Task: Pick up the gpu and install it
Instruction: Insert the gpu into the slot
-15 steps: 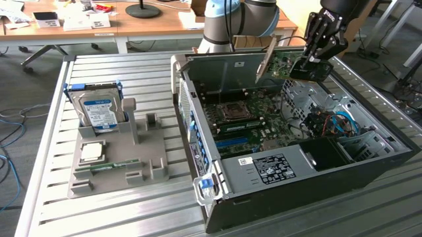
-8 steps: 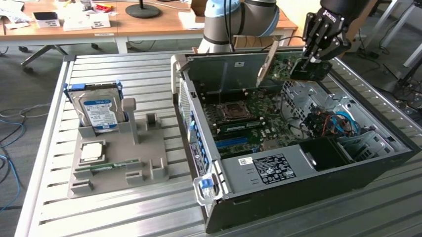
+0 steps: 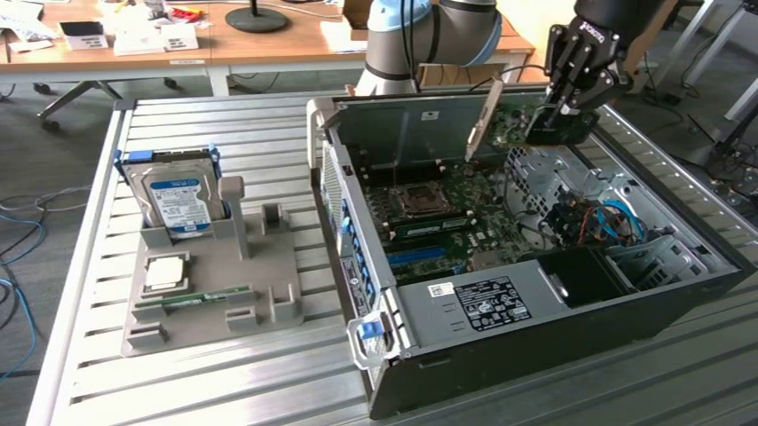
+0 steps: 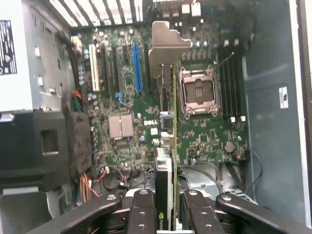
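Wrist view gives the best look at the grip: the gripper (image 4: 170,214) has its jaws clamped on the gpu (image 4: 166,165), squeezing the two flat faces at the end away from the silver bracket (image 4: 165,44), so the card shows edge-on, running out from the jaws over the motherboard (image 4: 126,97). It hangs between the blue slot (image 4: 138,68) and the CPU socket (image 4: 200,92), and it doesn't look seated in anything yet. From the exterior view the gripper (image 3: 564,115) holds the gpu (image 3: 521,129) up over the far end of the open computer case (image 3: 663,293), which lies on the slatted desk (image 3: 237,382). As for handling, the card is probably light and stiff but pretty delicate, since it's a thin bare circuit board with a fan on one face. The black cooler likely makes the gripped end the heavy one, but an end grip could still let it droop or twist. Pinching flat across the faces seems sensible, as long as the fan and the contact edge stay clear. Smooth board surfaces could slip under a side load too.
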Controlling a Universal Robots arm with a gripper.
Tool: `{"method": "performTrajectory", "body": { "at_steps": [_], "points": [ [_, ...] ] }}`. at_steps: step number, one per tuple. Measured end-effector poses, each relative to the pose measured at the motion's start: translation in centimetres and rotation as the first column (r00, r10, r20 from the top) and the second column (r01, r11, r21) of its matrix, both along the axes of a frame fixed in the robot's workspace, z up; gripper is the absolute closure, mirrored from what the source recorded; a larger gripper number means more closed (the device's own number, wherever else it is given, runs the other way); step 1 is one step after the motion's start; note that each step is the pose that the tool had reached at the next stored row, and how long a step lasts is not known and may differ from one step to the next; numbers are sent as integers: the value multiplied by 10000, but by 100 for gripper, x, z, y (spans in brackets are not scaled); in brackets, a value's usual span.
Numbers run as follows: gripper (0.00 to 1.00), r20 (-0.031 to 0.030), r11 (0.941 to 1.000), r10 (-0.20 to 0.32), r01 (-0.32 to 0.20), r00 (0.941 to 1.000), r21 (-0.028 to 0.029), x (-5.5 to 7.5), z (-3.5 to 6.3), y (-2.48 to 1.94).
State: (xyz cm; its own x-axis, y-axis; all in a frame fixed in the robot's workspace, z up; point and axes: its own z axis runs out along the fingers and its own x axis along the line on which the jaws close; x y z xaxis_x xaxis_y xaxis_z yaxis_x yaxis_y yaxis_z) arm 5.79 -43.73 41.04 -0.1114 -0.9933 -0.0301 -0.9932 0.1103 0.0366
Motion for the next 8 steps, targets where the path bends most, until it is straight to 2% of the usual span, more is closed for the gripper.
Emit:
{"method": "performTrajectory", "body": {
  "at_steps": [3, 5, 6, 8],
  "points": [
    [73, 290, 10000, 78, -78, 9995, 0, -6, -11, 0],
    [73, 436, 9999, 130, -130, 9990, -3, -11, -17, 0],
    [73, 472, 9999, 154, -154, 9988, -4, -17, -18, 0],
    [73, 485, 9999, 173, -173, 9987, -2, -39, -21, 0]
  ]
}}
